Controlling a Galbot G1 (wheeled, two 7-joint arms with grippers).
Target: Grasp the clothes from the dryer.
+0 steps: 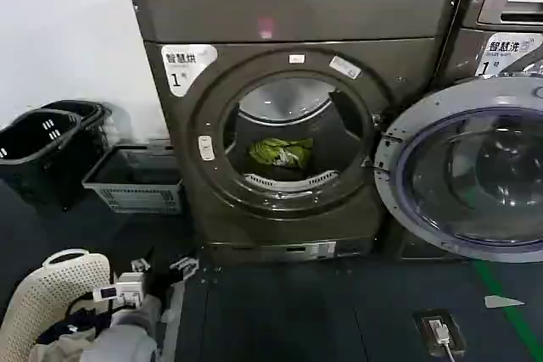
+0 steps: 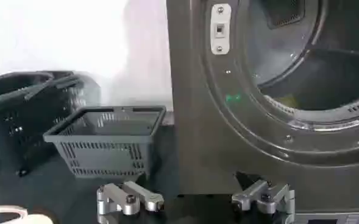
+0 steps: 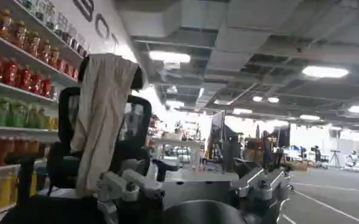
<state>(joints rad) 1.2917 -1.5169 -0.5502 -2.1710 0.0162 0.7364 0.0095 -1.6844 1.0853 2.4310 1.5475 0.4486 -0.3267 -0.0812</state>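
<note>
Left gripper (image 2: 194, 199) spread open, low before dryer (image 1: 288, 108), dark floor (image 1: 339, 311), clothes (image 1: 282, 153) in drum

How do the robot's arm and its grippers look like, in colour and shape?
The left gripper has two silver-grey metal fingers built from jointed links with dark bolts. In the head view its wrist carries white blocks and dark cables on a pale grey arm. The right gripper has similar grey linked fingers.

A plain white wall (image 1: 68, 31) is standing behind a dark floor (image 1: 339, 311), where a grey slatted plastic basket (image 1: 136, 180) is sitting beside two black plastic bins (image 1: 47, 146). Long ceiling lights (image 3: 170, 56) are glowing over shelves of coloured bottles (image 3: 14, 67).
</note>
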